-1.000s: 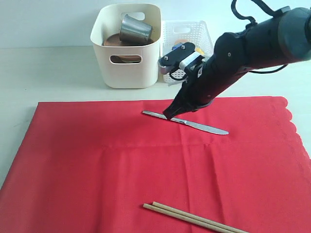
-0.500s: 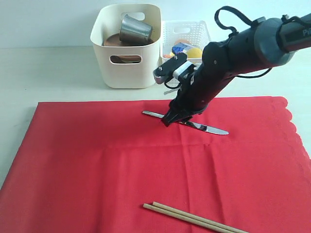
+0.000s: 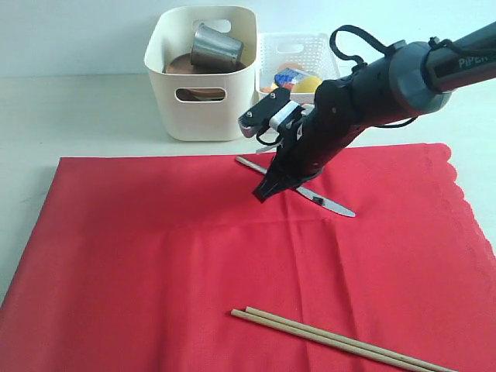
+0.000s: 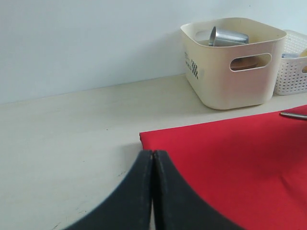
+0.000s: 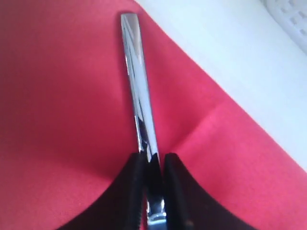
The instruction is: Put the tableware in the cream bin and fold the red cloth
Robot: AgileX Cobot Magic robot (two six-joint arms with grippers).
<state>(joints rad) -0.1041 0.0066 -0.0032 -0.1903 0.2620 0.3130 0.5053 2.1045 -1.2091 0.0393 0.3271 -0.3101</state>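
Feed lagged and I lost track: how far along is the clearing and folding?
Done: the steel cup and wooden plate sit in the cream bin. In hand: the right gripper is closing on the silver knife on the red cloth. Remaining: bin the knife and chopsticks, then fold the cloth, which lies flat.

- Red cloth [image 3: 155, 256]: large, bright red, spread flat and unfolded. Faint crease lines cross it. One side edge is scalloped.
- Cream bin [image 3: 201, 112]: tall, solid-walled tub with rounded corners and oval handle cut-outs. It stands upright just beyond the cloth's far edge, off the fabric.
- Steel cup [image 3: 213, 48]: shiny, tilted on its side inside the bin beyond the cloth.
- Brown wooden plate [image 3: 180, 67]: round, lying in the same bin under the cup.
- Silver knife [image 3: 332, 204]: lies diagonally on the cloth's far middle, its handle end near the far edge. The right gripper [image 3: 262, 194] is closing on it.
- Wooden chopsticks [image 3: 333, 339]: a tan pair, side by side at the cloth's near edge.
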